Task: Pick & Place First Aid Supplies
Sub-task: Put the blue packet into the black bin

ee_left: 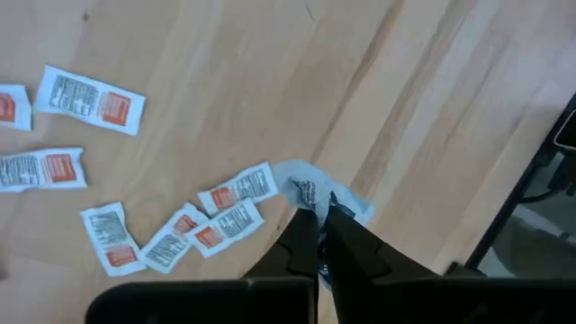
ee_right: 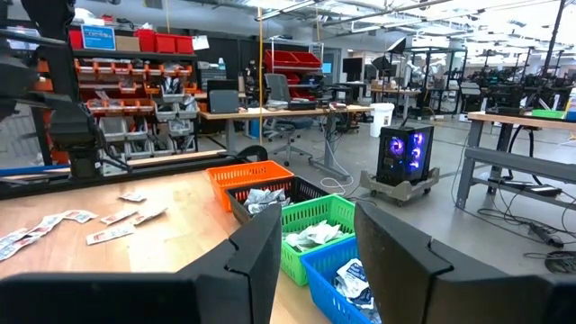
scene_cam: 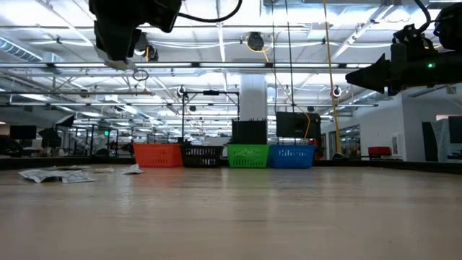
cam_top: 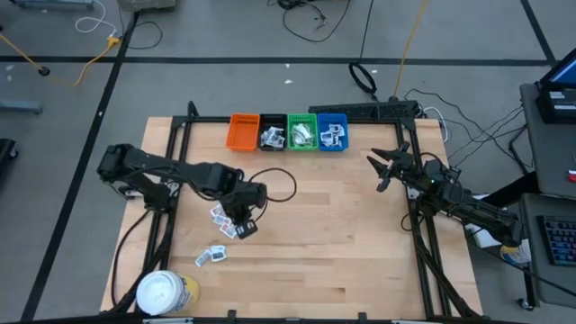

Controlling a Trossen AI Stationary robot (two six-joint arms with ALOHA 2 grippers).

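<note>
Several packets litter the wood table; left hand pinches one, right hand apart.

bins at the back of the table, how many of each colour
orange bin: 1
black bin: 1
green bin: 1
blue bin: 1
total: 4

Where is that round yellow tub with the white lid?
In the high view the white-lidded yellow tub sits at the table's near left corner, close to the front edge, just beside a couple of loose packets.
</note>
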